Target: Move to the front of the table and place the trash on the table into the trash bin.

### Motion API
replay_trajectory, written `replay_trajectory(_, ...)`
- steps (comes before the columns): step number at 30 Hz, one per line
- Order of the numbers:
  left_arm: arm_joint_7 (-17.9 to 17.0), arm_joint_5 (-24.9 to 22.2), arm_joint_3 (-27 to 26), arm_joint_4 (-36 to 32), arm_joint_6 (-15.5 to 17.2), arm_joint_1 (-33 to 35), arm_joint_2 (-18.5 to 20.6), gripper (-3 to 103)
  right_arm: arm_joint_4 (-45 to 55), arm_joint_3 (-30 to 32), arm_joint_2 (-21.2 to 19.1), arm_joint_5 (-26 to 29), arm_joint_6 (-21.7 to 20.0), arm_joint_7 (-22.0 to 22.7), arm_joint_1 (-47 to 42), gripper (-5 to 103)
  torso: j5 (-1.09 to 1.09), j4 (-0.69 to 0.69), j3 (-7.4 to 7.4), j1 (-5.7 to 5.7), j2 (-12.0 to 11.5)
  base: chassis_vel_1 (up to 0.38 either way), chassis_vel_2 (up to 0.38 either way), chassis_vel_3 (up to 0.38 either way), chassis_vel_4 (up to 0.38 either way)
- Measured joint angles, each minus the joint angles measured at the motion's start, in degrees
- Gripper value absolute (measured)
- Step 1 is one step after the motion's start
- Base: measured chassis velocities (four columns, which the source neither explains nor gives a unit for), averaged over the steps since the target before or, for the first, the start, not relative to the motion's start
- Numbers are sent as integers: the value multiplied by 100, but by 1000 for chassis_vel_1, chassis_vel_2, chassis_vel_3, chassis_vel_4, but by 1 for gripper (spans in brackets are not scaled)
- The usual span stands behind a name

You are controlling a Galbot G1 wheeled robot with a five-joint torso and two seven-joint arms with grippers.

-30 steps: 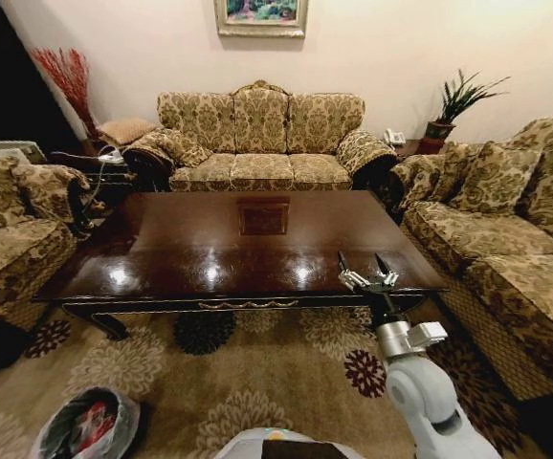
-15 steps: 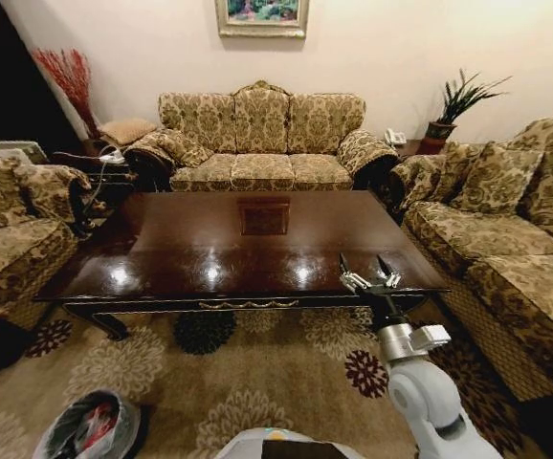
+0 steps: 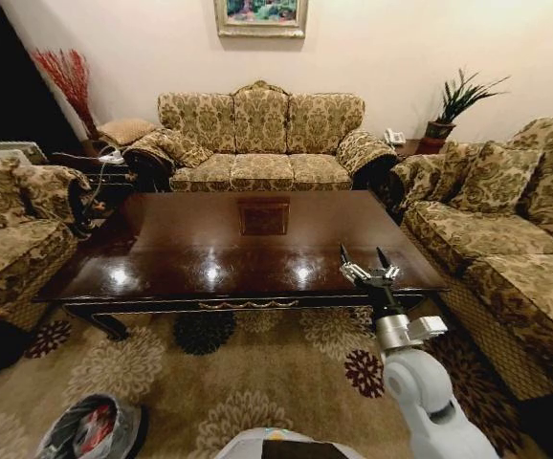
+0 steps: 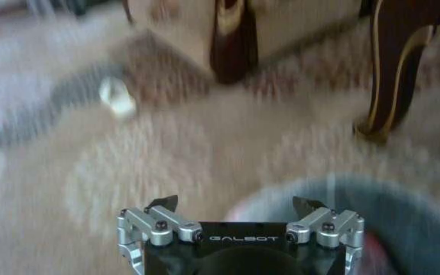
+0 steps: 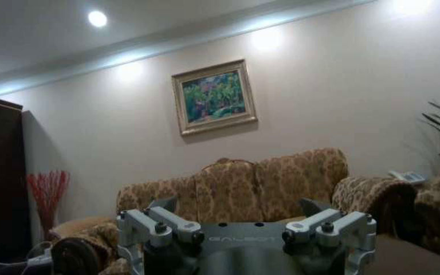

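Sofas [image 3: 260, 143] ring table [image 3: 238, 244]; bin [image 3: 93, 430] beside.

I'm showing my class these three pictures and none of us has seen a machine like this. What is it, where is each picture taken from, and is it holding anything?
It is a wheeled robot with two arms. One picture comes from its head, looking down at the table, whose top is bare. Its right gripper, open and holding nothing, is raised at the table's near right corner. The other two pictures come from cameras on its wrists. The left gripper, also open and holding nothing, hangs over the carpet beside the trash bin, which has rubbish inside.
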Motion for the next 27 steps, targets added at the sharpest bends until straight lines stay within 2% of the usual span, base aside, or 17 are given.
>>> replay_trajectory(1, 0, 0, 0, 0, 0, 0, 0, 98, 0, 0, 0, 0, 0, 0, 0, 100, 0, 0, 0, 0, 0, 0, 0, 0, 0)
replay_trajectory(2, 14, 19, -40, -215, -285, 30, 0, 100, 7, -1, 0, 1, 0, -1, -10, 100, 1, 0, 0, 0, 0, 0, 0, 0, 0)
replay_trajectory(3, 97, -16, -121, -642, -565, 70, 3, 100, 25, 3, -6, 1, -2, 0, -32, 100, 2, -1, 0, 0, 0, 0, 0, 0, 0)
replay_trajectory(5, 230, -304, -226, -1491, -915, 96, 59, 100, 112, 7, -67, -8, -4, 33, -142, 100, 7, -2, 0, 0, 0, 0, 0, 0, 0)
replay_trajectory(6, 274, -515, -302, -2140, -982, 93, 121, 100, 199, 20, -133, -6, 1, 43, -280, 100, 9, -3, 0, 0, 0, 0, 0, 0, 0)
replay_trajectory(7, 274, -515, -302, -2140, -982, 93, 121, 100, 199, 20, -133, -6, 1, 43, -280, 100, 9, -3, 0, 0, 0, 0, 0, 0, 0)
replay_trajectory(9, 375, -795, -433, -3147, -809, 103, 229, 100, 381, 154, -234, 1, 8, 39, -583, 100, 5, -5, 0, 1, -1, 0, 0, 0, 0)
replay_trajectory(10, 441, -973, -491, -3729, -615, 125, 312, 100, 482, 244, -248, -30, 10, 37, -714, 100, 10, -8, 0, 1, -1, 0, 0, 0, 0)
replay_trajectory(11, 441, -973, -491, -3729, -615, 125, 312, 100, 482, 244, -248, -30, 10, 37, -714, 100, 10, -8, 0, 1, -1, 0, 0, 0, 0)
replay_trajectory(14, 542, -1443, -527, -5142, 140, 159, 583, 100, 726, 396, -164, -265, -7, 39, -965, 100, 5, -3, 0, 1, -1, 0, 0, 0, 0)
replay_trajectory(15, 542, -1443, -527, -5142, 140, 159, 583, 100, 726, 396, -164, -265, -7, 39, -965, 100, 5, -3, 0, 1, -1, 0, 0, 0, 0)
replay_trajectory(17, 534, -1511, -425, -6006, 694, 129, 764, 100, 914, 459, -67, -423, -80, 41, -1211, 100, 5, -6, 0, 1, -1, 0, 0, 0, 0)
replay_trajectory(18, 531, -1502, -390, -6263, 853, 132, 776, 100, 963, 474, -36, -475, -108, 46, -1295, 100, 4, -7, 0, 1, -1, 0, 0, 0, 0)
replay_trajectory(19, 531, -1502, -390, -6263, 853, 132, 776, 100, 963, 474, -36, -475, -108, 46, -1295, 100, 4, -7, 0, 1, -1, 0, 0, 0, 0)
replay_trajectory(21, 473, -1455, -276, -6794, 1129, 273, 628, 100, 1047, 535, 55, -636, -207, 90, -1545, 100, 7, -2, 0, 1, -1, 0, 0, 0, 0)
replay_trajectory(25, 500, -1088, 31, -7007, 1148, 527, 311, 100, 1155, 650, 394, -835, -250, 163, -2059, 100, 5, -4, -1, 0, 0, 0, 0, 0, 0)
replay_trajectory(27, 524, -1054, 65, -7007, 1146, 563, 261, 100, 1164, 643, 438, -854, -251, 167, -2109, 100, 4, -4, -1, 0, -1, 0, 0, 0, 0)
